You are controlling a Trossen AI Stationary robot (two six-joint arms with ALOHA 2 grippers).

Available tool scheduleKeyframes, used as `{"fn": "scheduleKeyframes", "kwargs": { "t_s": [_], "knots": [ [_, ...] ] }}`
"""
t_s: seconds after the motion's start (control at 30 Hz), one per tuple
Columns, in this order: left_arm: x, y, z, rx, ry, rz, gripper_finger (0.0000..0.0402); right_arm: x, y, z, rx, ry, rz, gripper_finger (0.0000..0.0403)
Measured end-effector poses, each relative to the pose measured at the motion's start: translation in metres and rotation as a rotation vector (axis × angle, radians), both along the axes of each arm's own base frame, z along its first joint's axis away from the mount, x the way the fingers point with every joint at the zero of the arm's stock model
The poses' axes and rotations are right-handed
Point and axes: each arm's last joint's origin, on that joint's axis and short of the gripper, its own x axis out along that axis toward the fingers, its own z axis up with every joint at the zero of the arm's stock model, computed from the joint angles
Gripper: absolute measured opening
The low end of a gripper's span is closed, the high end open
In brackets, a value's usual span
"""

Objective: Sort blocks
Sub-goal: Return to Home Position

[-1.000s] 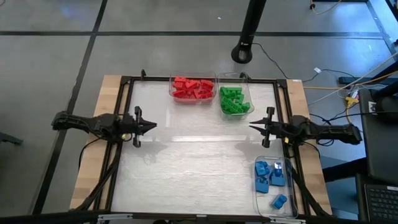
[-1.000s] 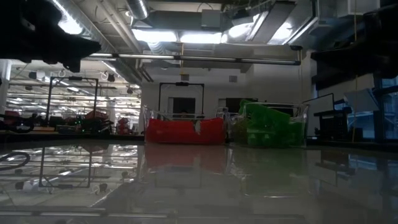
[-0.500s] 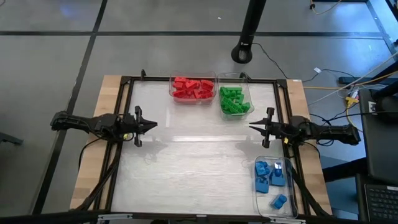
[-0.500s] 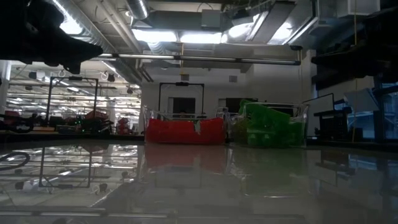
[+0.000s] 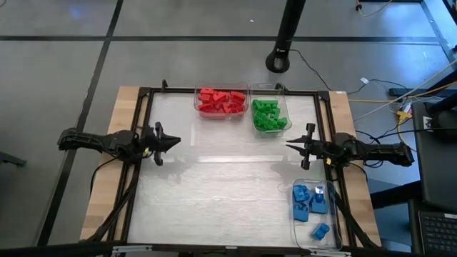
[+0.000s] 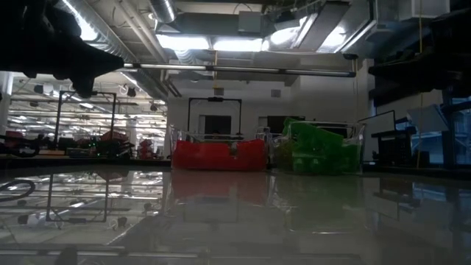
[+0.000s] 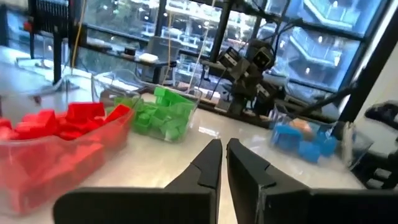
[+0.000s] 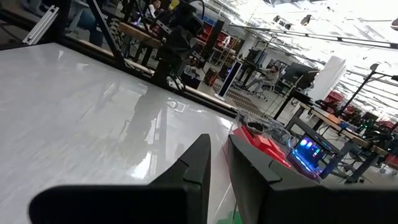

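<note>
**A:** How many hands are seen?

**B:** Two are seen. The left hand (image 5: 173, 143) is held over one side of the surface (image 5: 228, 185). The right hand (image 5: 291, 147) is held over the other side. They are pointed at each other and kept well apart.

**A:** Is anything held?

**B:** Nothing is held. On each hand the two fingers are nearly pressed together, and only a thin gap is left.

**A:** How many bins are counted?

**B:** Three clear ones are counted, one for each colour. The red blocks (image 5: 221, 101) are piled in the first bin (image 5: 197, 100), off to one side of the left hand. The green blocks (image 5: 268, 116) are kept in the second bin (image 5: 285, 95), just beside the first and nearer the right hand. The blue blocks (image 5: 309, 202) are laid in the third bin (image 5: 307, 241), just beside the right hand, on its other side.

**A:** Can the blocks be counted?

**B:** The red and green ones are packed too tightly for that. One blue block is seen apart from its clump.
</note>
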Motion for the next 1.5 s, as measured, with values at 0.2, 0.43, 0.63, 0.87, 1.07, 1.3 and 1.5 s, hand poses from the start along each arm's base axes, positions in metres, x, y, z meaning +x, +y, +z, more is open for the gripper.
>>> {"fn": "scheduleKeyframes", "kwargs": {
  "t_s": [0.2, 0.43, 0.63, 0.87, 1.07, 1.3, 1.5],
  "knots": [
    [0.0, 0.0, 0.0, -0.04, -0.01, -0.001, 0.0015, 0.0, 0.0, 0.0002, 0.0, -0.002, 0.0, 0.0058],
    [0.0, 0.0, -0.0001, -0.046, -0.011, -0.002, 0.0015, 0.0, 0.0, 0.0004, 0.0, -0.005, 0.0, 0.0058],
    [0.0, 0.0, -0.0001, -0.035, -0.007, -0.001, 0.0015, 0.0, 0.0, 0.0006, 0.0, -0.007, 0.0, 0.0058],
    [0.0, 0.0, -0.0001, -0.034, -0.007, -0.001, 0.0015, 0.0, 0.0, 0.0007, 0.0, -0.008, 0.0, 0.0058],
    [0.0, 0.0, -0.0001, -0.032, -0.006, -0.001, 0.0015, 0.0, 0.0, 0.0008, 0.0, -0.01, 0.0, 0.0058],
    [0.0, 0.0, -0.0001, -0.031, -0.006, -0.001, 0.0015, 0.0, 0.0, 0.0009, 0.001, -0.01, 0.0, 0.0058],
    [0.0, 0.0, -0.0001, -0.031, -0.006, -0.001, 0.0015, 0.0, 0.0, 0.0009, 0.001, -0.01, 0.001, 0.0058]
  ]
}}
